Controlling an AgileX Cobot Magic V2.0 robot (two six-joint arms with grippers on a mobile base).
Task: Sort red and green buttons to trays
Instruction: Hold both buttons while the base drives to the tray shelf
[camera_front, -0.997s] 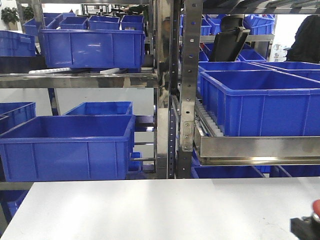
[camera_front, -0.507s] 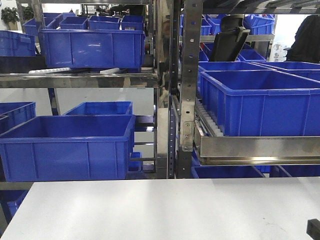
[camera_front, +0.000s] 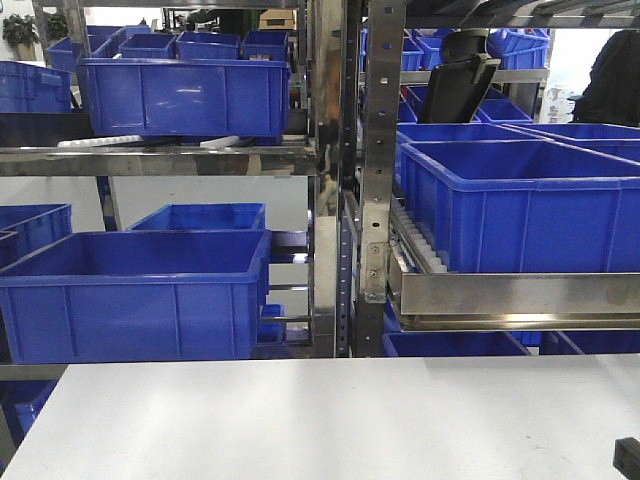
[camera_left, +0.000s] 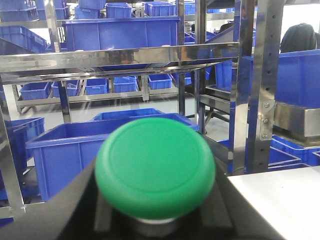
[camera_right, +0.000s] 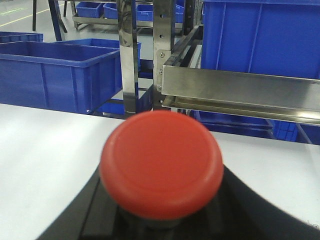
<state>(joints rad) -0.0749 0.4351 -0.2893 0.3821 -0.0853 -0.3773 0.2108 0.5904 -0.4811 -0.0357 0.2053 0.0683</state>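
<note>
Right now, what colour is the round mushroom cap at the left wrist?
Green round mushroom cap; best in left wrist view.

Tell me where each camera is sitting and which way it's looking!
Front view: on the robot's front, facing across the white table at steel shelves of blue crates; only a small dark bit shows at the lower right edge.
Left wrist view: on the left arm, facing forward along the left claw, blurry and dark around the green button.
Right wrist view: on the right arm, facing along the right claw around the red button.
Shared: all three see the table, shelves and crates.
</note>
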